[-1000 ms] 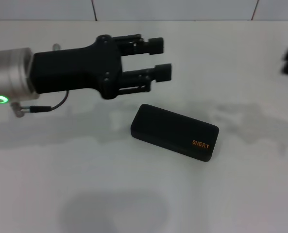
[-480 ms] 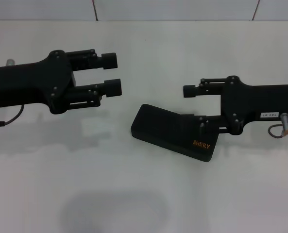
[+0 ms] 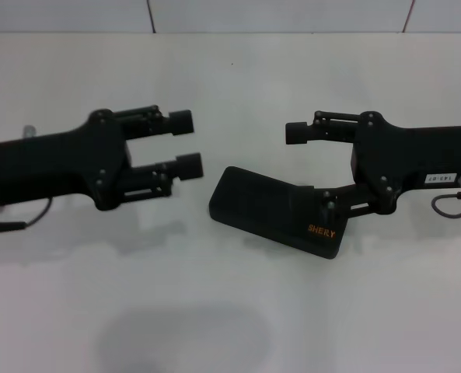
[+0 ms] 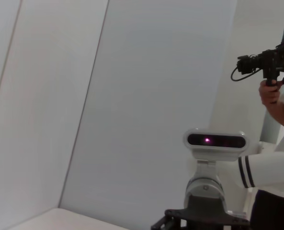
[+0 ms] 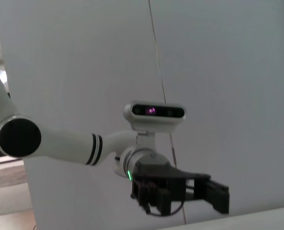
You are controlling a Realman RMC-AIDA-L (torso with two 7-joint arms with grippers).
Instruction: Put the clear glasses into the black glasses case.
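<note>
The black glasses case (image 3: 255,203) lies with its lid down on the white table, its orange lettering at its right end. My left gripper (image 3: 187,143) hovers open just left of the case, fingers pointing right, nothing between them. It also shows in the right wrist view as the left gripper (image 5: 213,195). My right gripper (image 3: 312,169) reaches in from the right, open wide. Its lower finger (image 3: 329,204) overlaps the case's right end, and I cannot tell if they touch. The clear glasses are out of view.
The white table (image 3: 230,78) runs back to a tiled wall. A soft grey shadow (image 3: 183,342) lies on the table's near part. In the left wrist view a person (image 4: 276,96) holds a camera rig behind the robot's right arm.
The right arm has come in from the right edge to the case's right end. The left gripper has drawn back to the left and a little lower. The case has not moved.
</note>
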